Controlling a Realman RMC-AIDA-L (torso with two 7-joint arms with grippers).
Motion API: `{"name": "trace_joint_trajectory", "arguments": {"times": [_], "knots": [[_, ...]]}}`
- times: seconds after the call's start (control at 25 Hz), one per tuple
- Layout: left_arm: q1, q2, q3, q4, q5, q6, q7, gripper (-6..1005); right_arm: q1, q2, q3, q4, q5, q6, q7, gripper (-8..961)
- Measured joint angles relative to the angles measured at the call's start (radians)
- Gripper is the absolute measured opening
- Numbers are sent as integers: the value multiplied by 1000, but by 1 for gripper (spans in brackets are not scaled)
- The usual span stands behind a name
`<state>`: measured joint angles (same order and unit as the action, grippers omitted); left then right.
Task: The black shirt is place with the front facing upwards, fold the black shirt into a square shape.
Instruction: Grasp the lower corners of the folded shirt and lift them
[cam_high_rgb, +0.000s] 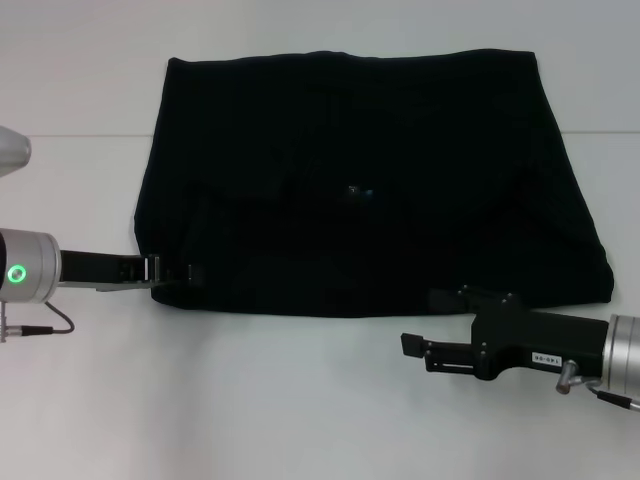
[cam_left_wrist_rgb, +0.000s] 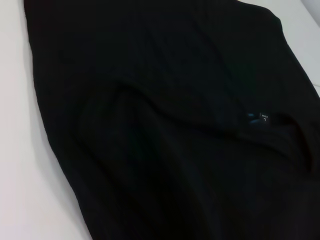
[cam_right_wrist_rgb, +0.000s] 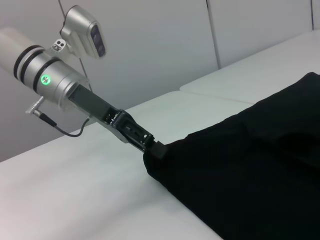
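I see a plain white table (cam_high_rgb: 300, 400) with a seam across it and pale grey wall panels (cam_right_wrist_rgb: 150, 45) behind. One black shirt (cam_high_rgb: 370, 180) lies spread across the table's middle, partly folded, its small neck label (cam_left_wrist_rgb: 261, 118) showing. Two arms are in view. My left hand (cam_high_rgb: 178, 270) is at the shirt's near left corner, closing on the cloth's edge. My right hand (cam_high_rgb: 415, 346) hovers just off the near hem, apart from it; it is wide open.
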<state>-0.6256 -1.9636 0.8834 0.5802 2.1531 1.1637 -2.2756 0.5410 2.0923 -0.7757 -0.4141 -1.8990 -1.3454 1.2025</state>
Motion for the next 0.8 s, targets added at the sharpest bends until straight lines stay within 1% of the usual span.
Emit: {"name": "trace_joint_trajectory", "arguments": {"times": [0.2,0.44,0.56,0.68,0.76,0.8], "knots": [[-2,-3,7,1,21,-1,-1,385,-2,-1,6,-8,2,-1,30,885],[-3,-3,7,1,25,-1,-1,240,-5,-5,8,-25,1,-6,74,886],[-3,-3,8,1,25,1,-1,163,-16,-10,6,-88,-8,-9,189,886],[-3,-3,8,1,25,7,-1,77,-28,-31,0,-220,-83,-19,448,886],[-3,-3,8,3,25,11,0,20,-26,-59,1,-319,-168,-44,640,885],[-4,-3,8,4,25,13,0,20,-20,-79,2,-371,-223,-67,760,885]]}}
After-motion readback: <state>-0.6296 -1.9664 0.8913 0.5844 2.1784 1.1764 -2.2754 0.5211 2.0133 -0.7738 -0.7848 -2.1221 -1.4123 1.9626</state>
